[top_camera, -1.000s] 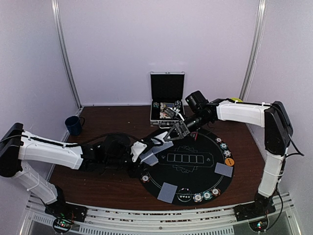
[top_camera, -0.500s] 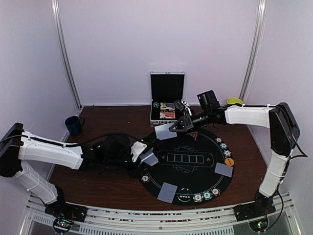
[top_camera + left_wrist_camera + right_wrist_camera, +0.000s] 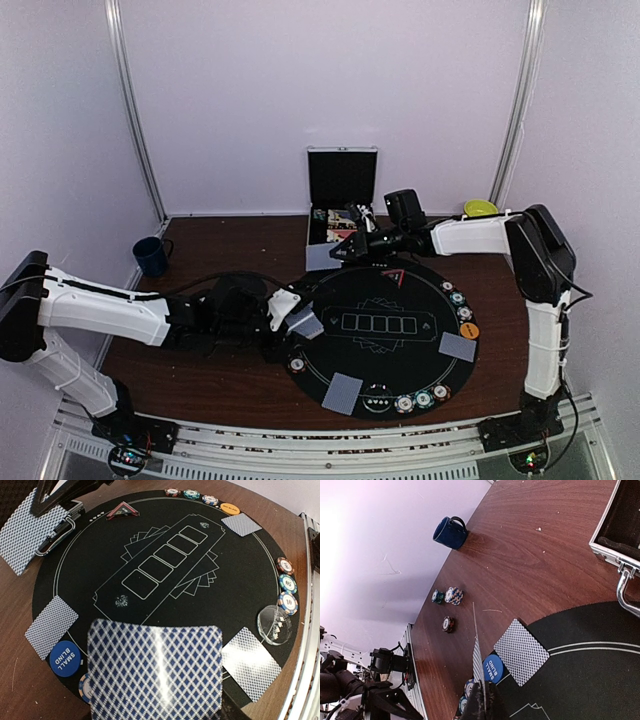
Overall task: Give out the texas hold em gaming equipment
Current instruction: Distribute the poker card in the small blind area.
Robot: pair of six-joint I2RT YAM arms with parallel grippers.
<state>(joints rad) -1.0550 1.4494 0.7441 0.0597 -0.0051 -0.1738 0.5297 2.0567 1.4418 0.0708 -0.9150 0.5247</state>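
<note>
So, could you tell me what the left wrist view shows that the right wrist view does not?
Only left wrist: the five-box outline, the clear dish, the orange button. Only right wrist: the dark blue mug and three small stacks of chips on bare wood. Both: the blue Small Blind button and the card beside it.

At my left claw [image 3: 297, 315], the blurred card [image 3: 155, 672] hides both fingers; its near edge is cut off.

Robot lab, plain white booth walls [image 3: 240, 100], aluminium posts [image 3: 134, 120], slotted base rail [image 3: 300, 441]
</note>
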